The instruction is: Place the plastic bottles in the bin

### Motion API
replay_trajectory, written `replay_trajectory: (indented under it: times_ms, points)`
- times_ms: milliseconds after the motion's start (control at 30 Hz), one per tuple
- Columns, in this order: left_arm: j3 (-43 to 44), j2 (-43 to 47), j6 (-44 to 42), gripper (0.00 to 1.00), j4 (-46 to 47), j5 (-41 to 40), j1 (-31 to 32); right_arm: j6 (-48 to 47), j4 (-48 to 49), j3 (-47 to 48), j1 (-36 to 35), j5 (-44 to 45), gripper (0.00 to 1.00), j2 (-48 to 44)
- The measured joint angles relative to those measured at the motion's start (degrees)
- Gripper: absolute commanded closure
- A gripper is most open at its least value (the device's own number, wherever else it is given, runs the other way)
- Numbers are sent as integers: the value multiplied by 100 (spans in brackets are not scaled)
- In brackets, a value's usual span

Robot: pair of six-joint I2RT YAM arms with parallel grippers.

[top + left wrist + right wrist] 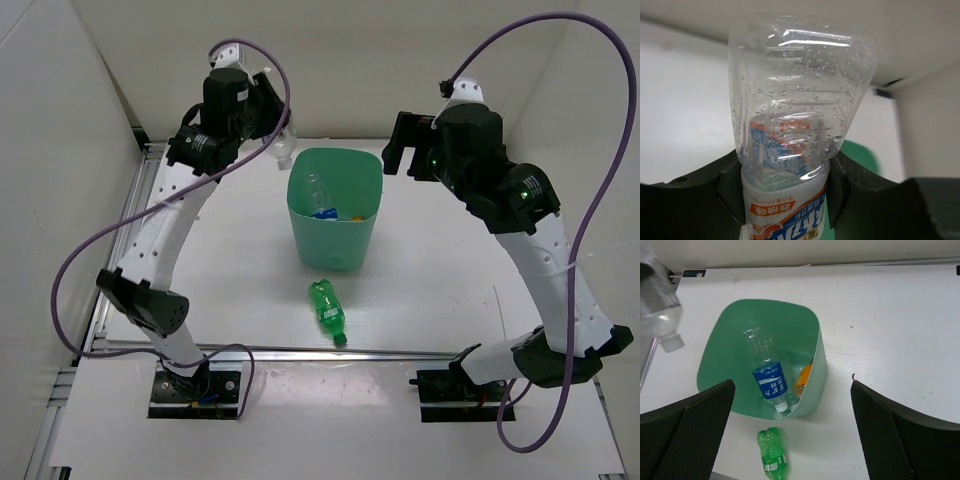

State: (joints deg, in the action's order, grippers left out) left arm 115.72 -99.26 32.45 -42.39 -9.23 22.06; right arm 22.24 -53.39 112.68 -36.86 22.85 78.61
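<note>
The mint-green bin [335,245] stands mid-table, also in the right wrist view [715,360]. Inside lie a clear bottle with a blue label [771,382] and an orange bottle [802,379]. A green bottle [327,310] lies on the table in front of the bin, also in the right wrist view [772,455]. My left gripper [268,140] is shut on a clear bottle with a blue and orange label [800,100], held high beside the bin's far left corner, cap down [660,305]. My right gripper [398,150] is open and empty, high beside the bin's far right corner.
White walls close in the back and both sides. A metal rail [300,350] runs along the table's near edge. Purple cables [560,20] loop over both arms.
</note>
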Motion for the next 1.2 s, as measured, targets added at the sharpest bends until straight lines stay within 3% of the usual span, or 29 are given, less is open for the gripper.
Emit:
replay_trajectory:
  times_ms: [167,300,433,567,733,967,1200]
  points:
    - [820,223,17,57,332,177,750,33,68,-94,0,0,0,0]
    - [669,37,2,21,382,210,1263,55,101,-267,0,42,0,-4]
    - [389,-442,-111,0,282,168,1644,72,122,-575,0,35,0,-68]
    - [348,-835,-219,0,114,48,1729,63,269,-1104,13,-170,0,-319]
    - [127,-455,-310,0,87,-752,1709,-199,511,-2011,61,-1036,0,-883]
    - [-1799,1720,-181,0,216,-2258,1165,-654,533,-2774,-79,-2426,0,-935]
    - [-3206,3233,162,0,-238,-2955,662,-833,654,-3676,-1185,-2347,0,-614]
